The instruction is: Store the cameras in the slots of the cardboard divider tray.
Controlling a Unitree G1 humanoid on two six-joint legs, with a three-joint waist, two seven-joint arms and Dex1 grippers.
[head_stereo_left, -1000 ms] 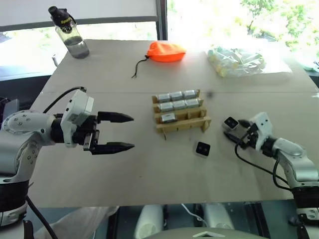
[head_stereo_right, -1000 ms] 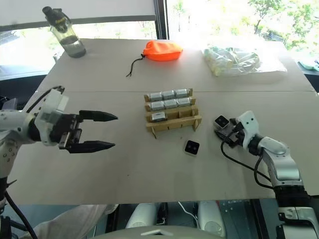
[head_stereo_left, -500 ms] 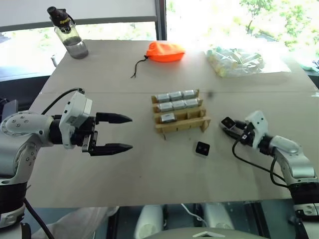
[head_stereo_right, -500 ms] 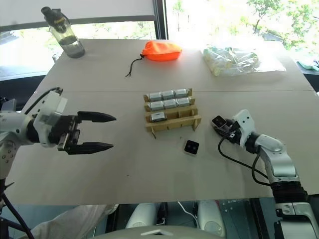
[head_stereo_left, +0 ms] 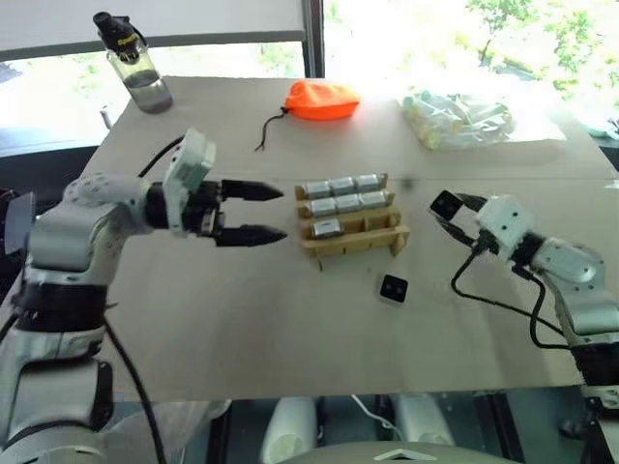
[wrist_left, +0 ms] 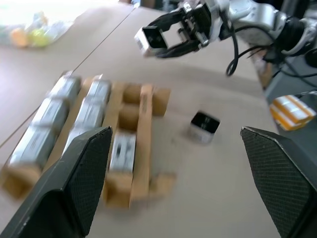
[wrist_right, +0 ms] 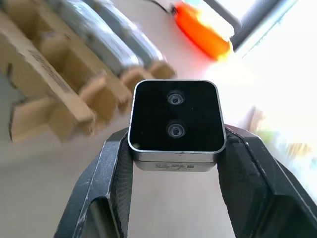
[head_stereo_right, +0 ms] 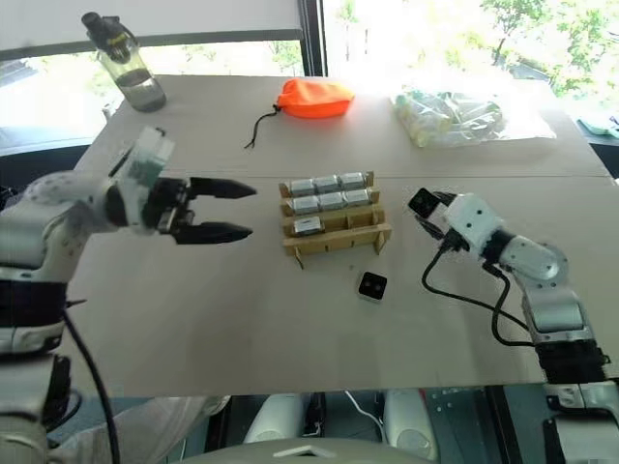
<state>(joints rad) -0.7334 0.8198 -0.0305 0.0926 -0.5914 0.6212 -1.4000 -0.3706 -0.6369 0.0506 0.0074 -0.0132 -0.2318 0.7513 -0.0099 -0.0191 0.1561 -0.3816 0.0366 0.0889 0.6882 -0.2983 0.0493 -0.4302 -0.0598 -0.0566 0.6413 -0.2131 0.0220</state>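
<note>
Right gripper (wrist_right: 174, 163) is pinching a camera (wrist_right: 174, 125) between its two black fingers, so the little box is sitting right at the fingertips, hanging above the table (head_stereo_left: 242, 319) off to the side of the cardboard divider tray (head_stereo_left: 351, 220). Glossy black square lens face is pointing back at the wrist, with a thin silver-grey edge running round it.

Left gripper (head_stereo_left: 259, 213) is hovering with its jaws spread wide and nothing in them, tips aiming at the tray, which is sitting just past them. Tray is raw tan corrugated cardboard, three parallel rows. Seven matte silver-grey cameras are lying in its slots: three each in the two rows farthest from the robot, one in the third. Another camera (head_stereo_left: 393, 289) is lying loose on the tabletop, black face up, just beyond the tray's near corner.
</note>
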